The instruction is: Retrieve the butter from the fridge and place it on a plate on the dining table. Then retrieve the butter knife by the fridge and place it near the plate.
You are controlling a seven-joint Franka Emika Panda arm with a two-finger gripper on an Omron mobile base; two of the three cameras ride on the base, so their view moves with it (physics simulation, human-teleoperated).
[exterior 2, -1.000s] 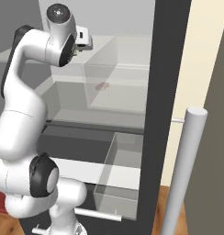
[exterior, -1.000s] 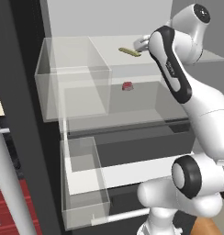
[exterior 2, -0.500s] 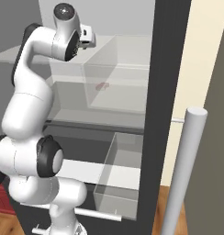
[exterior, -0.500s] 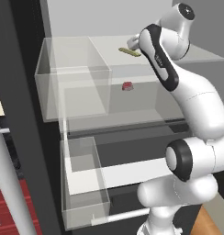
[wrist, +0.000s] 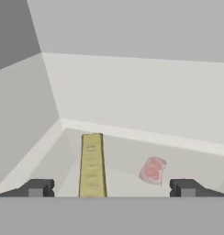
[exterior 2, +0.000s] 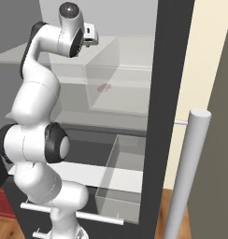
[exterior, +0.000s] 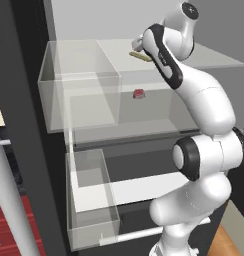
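The butter point(wrist: 92, 165), a pale yellow-olive stick, lies lengthwise on the upper glass shelf of the open fridge point(exterior: 24, 125). In the hand view my gripper point(wrist: 111, 188) is open, with the butter's near end between its fingertips point(wrist: 36, 187), closer to the left one and touching neither. From the left base view the butter point(exterior: 140, 56) lies just below and in front of my hand, at the shelf's middle. The forearm hides most of the hand there. The butter knife, plate and dining table are out of view.
A tiny red item point(wrist: 153, 170) lies right of the butter, seen through the glass on a lower level point(exterior: 138, 93). A clear bin point(exterior: 79, 85) fills the shelf's left part. A lower drawer point(exterior: 94, 200) stands pulled out. Pale bar handles point(exterior 2: 186, 177) rise near the base.
The arm has straightened upward and pushed the hand a little farther over the shelf toward the butter. The jaws stay open, and the butter and red item have not moved.
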